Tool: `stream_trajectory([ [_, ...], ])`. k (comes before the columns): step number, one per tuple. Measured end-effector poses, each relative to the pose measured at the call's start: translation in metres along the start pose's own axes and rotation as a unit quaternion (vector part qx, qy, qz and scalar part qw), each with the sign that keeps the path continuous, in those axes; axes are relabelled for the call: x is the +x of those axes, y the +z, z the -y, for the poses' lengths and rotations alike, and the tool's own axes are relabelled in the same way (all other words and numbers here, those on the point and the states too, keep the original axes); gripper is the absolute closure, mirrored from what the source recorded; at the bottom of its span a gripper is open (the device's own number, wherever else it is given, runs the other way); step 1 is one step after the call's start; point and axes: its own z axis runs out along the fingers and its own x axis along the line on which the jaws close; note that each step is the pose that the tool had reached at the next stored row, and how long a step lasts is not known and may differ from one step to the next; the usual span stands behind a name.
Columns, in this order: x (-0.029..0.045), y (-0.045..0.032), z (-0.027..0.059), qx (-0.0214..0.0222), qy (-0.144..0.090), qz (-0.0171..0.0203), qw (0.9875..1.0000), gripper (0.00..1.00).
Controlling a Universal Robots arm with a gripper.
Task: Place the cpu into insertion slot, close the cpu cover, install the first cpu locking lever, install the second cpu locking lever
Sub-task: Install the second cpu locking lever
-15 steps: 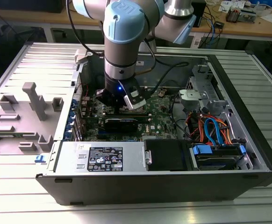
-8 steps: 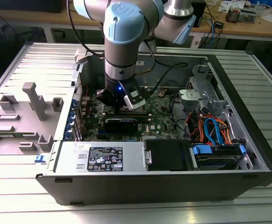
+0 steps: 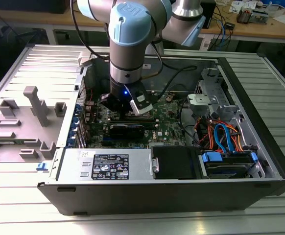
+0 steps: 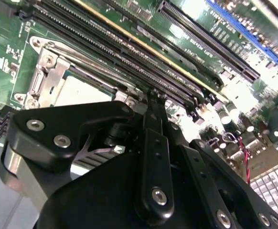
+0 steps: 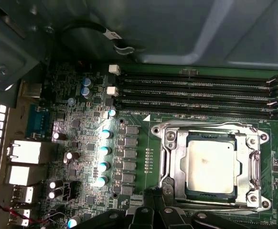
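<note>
The cpu (image 5: 210,164), a dull grey square, lies flat in the insertion slot (image 5: 210,196) on the green board. The silvery cpu cover (image 5: 173,157) is down around it, and the chip shows through its window. A thin wire lever (image 5: 206,128) runs along the cover's edge beside the memory slots. In the first wrist view my gripper (image 5: 155,198) hangs just off the socket's edge, fingers together and holding nothing. The second wrist view shows the gripper (image 4: 154,95) close over the cover (image 4: 48,71) and the cpu (image 4: 81,90). In the exterior view the gripper (image 3: 128,105) reaches down into the open computer case.
Long black memory slots (image 5: 196,93) lie beside the socket. Blue-topped capacitors (image 5: 103,150) and rear ports (image 5: 26,152) stand on its other side. The case wall (image 3: 74,122), a black drive bay (image 3: 174,161) and orange and blue cables (image 3: 221,137) ring the board.
</note>
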Motion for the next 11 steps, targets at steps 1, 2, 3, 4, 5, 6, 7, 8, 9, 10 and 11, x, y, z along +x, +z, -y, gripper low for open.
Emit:
stream_trajectory([
  [1, 0.0002, -0.0028, -0.0004, 0.0001, 0.0, 0.0, 1.0, 0.89],
  [2, 0.0003, -0.0043, -0.0006, 0.0001, 0.0, 0.0, 1.0, 0.89],
  [3, 0.0003, -0.0053, -0.0007, 0.0001, 0.0, 0.0, 1.0, 0.89],
  [4, 0.0004, -0.0068, -0.001, 0.0001, 0.0, 0.0, 1.0, 0.89],
  [5, 0.0005, -0.0082, -0.0012, 0.0001, 0.0, -0.0001, 1.0, 0.89],
  [6, 0.0005, -0.0086, -0.0012, 0.0, 0.0, 0.0, 1.0, 0.89],
  [7, 0.0005, -0.0086, -0.0013, 0.0, 0.0, 0.0001, 1.0, 0.89],
  [8, 0.0005, -0.0089, -0.0013, 0.0001, 0.0, 0.0, 1.0, 0.89],
  [9, 0.0005, -0.0089, -0.0013, 0.0001, 0.0, 0.0, 1.0, 0.89],
  [10, 0.0005, -0.009, -0.0013, 0.0001, 0.0, 0.0, 1.0, 0.89],
  [11, 0.0005, -0.0089, -0.0013, 0.0001, 0.0, 0.0, 1.0, 0.89],
])
